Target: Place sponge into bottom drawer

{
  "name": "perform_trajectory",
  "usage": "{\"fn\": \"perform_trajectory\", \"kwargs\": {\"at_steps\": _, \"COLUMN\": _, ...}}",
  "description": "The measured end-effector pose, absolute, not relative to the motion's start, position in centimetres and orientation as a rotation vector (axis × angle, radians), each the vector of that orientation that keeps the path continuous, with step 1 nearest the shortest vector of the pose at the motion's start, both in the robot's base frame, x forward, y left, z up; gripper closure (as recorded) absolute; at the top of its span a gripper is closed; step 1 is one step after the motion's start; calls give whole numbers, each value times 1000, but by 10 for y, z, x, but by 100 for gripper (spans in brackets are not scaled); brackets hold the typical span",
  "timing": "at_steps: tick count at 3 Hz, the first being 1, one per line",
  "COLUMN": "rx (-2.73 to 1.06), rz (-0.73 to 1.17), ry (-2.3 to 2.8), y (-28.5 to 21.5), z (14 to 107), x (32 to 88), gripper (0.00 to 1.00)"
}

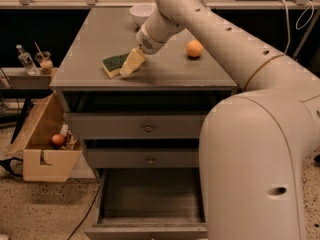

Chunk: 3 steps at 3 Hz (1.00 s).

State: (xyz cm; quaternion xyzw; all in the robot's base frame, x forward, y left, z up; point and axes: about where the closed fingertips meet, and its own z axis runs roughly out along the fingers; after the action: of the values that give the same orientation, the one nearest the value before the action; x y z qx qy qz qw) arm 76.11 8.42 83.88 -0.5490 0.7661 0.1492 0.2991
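The jaws of the gripper [131, 63] show as one pale wedge; whether they are spread or pressed together cannot be told. The sponge [114, 64] is yellow foam under a dark green scouring layer, lying flat near the front edge of the desk [95, 39], its right end touching the wedge. The arm reaches in from the right and slants down leftward, passing between a white bowl [141, 13] and an orange fruit [194, 48]. The bottom drawer [150, 199] stands pulled out.

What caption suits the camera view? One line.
Tool at the sponge on the cabinet top; bottom drawer open below.
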Motion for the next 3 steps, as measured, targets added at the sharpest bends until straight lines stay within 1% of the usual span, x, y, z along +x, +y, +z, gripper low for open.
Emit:
{"fn": "perform_trajectory", "kwargs": {"at_steps": 2, "rx": -1461, "rz": 425, "ry": 2041, "y": 92, "z": 834, "x": 757, "gripper": 66}}
{"fn": "perform_trajectory", "kwargs": {"at_steps": 3, "rx": -1458, "rz": 480, "ry": 1982, "y": 92, "z": 849, "x": 744, "gripper": 88}}
